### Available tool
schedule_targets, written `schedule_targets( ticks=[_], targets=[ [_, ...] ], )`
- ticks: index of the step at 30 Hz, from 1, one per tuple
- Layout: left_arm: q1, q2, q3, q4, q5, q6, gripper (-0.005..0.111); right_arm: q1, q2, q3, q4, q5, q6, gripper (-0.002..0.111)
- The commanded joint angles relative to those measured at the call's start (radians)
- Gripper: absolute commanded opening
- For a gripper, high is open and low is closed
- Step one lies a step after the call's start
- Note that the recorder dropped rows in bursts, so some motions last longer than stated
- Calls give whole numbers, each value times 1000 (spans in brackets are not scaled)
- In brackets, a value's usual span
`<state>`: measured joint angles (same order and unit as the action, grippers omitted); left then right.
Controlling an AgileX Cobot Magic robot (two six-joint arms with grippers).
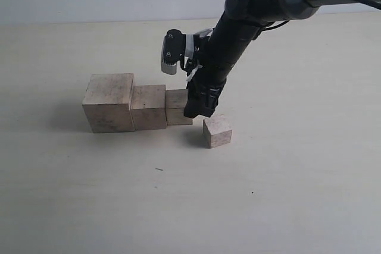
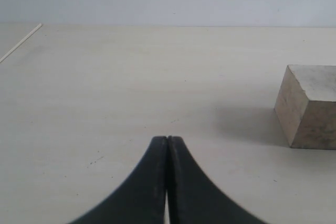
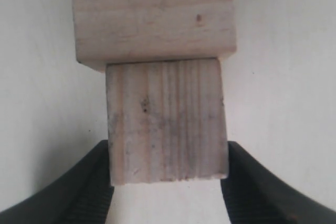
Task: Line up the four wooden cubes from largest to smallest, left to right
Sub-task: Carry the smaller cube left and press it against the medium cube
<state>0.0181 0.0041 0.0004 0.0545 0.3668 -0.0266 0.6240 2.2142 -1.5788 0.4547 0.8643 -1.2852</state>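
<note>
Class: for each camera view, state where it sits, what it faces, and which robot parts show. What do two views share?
Exterior: off the arms, facing the cube row; right arm shows.
Left wrist: low over the table, toward one cube; shut left gripper shows.
Right wrist: above the third cube; the right gripper grips it.
Shared: exterior and right wrist show the third cube touching the second cube.

Nothing readable here as far as I can tell, no text, labels, brands or numbers in any view; the cubes (image 1: 149,106) only show plain grain and specks, and the table (image 1: 268,194) has no print either.
</note>
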Motion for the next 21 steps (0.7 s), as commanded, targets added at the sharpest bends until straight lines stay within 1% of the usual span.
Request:
schedule_targets(
  ticks=[1, 3, 5, 10, 12, 16, 18, 21],
  targets=[
    [-7, -4, 0, -8, -7, -8, 0, 5, -1, 6, 21, -8, 3, 0],
    [-7, -4, 0, -8, -7, -8, 0, 5, -1, 6, 18, -4, 3, 0],
    [-7, -4, 0, -8, -7, -8, 0, 5, -1, 6, 15, 0, 3, 3],
    [-7, -4, 0, -8, -7, -8, 0, 5, -1, 6, 15, 8, 3, 30],
    [-7, -4, 0, -8, -7, -8, 0, 5, -1, 6, 15, 8, 3, 44],
    [-7, -4, 0, -8, -7, -8, 0, 5, -1, 6, 15, 0, 3, 66],
    [-7, -4, 0, -8, -7, -8, 0, 5, -1, 6, 15, -10, 5, 72],
    [-7, -4, 0, -8, -7, -8, 0, 5, -1, 6, 15, -20, 26, 75]
  ],
)
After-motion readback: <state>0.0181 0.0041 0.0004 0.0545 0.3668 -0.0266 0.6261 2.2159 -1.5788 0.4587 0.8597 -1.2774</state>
